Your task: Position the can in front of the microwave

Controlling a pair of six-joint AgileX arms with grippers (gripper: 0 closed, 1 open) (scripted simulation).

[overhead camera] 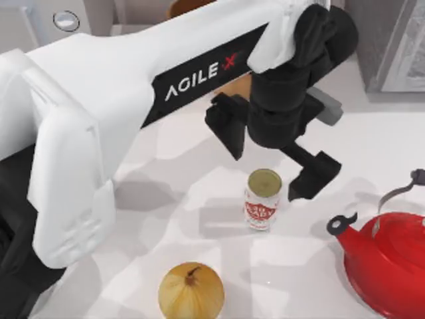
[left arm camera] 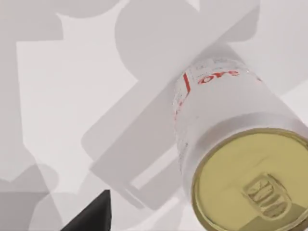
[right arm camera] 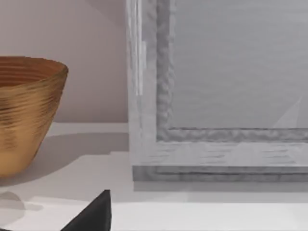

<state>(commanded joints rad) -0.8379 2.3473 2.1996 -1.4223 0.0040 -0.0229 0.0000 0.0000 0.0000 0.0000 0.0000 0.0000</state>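
The can, a short white metal cylinder with a dull gold pull-tab top and a red label in white lettering too small to read, stands upright on the smooth white table. The left gripper hangs just above it, matte black fingers spread wide and holding nothing. "AGILE X" is printed on that arm. Near the can sit a papery yellow onion and a glossy red kettle.

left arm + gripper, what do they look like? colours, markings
The left arm has glossy white, rounded link shells with a black panel reading "AGILE" in white plus a red X. Its wrist section is matte black. The left gripper is black too, blocky, with two angular jaws. No cables are visible.
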